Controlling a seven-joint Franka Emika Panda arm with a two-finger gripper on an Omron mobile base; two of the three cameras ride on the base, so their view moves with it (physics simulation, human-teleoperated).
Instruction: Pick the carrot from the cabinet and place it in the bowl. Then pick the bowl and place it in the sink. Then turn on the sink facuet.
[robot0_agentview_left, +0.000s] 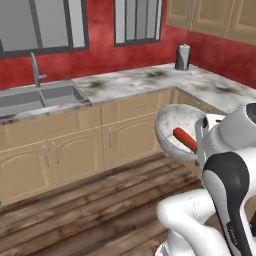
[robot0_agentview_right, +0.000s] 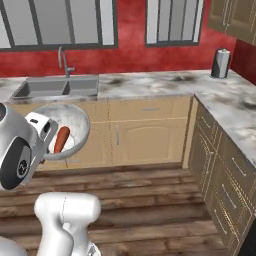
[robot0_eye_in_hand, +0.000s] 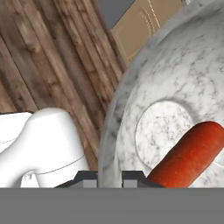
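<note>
The fingers (robot0_eye_in_hand: 89, 175) are pinched nearly shut on the rim of the bowl (robot0_eye_in_hand: 175, 87), one tip outside the wall and one inside, at six o'clock in the hand view. So the gripper (robot0_eye_in_hand: 110, 176) has the bowl by its edge and carries it in the air, tilted, over the wooden floor (robot0_eye_in_hand: 52, 57). The carrot (robot0_eye_in_hand: 190, 153) lies inside the bowl, at four o'clock from the pale round base, just beside the inner finger; whether they touch I cannot tell.

In the left base view the bowl (robot0_agentview_left: 177, 127) with the carrot (robot0_agentview_left: 184, 139) hangs in front of the lower cabinets, and the sink (robot0_agentview_left: 40, 97) sits well apart at ten o'clock from it, with the sink facuet (robot0_agentview_left: 35, 70) behind the basins.

The step in hand looks like the second: bowl to sink, carrot already loaded. The next move calls for carrying the bowl across to a basin, levelling it so the carrot stays in, then lowering before letting go.
</note>
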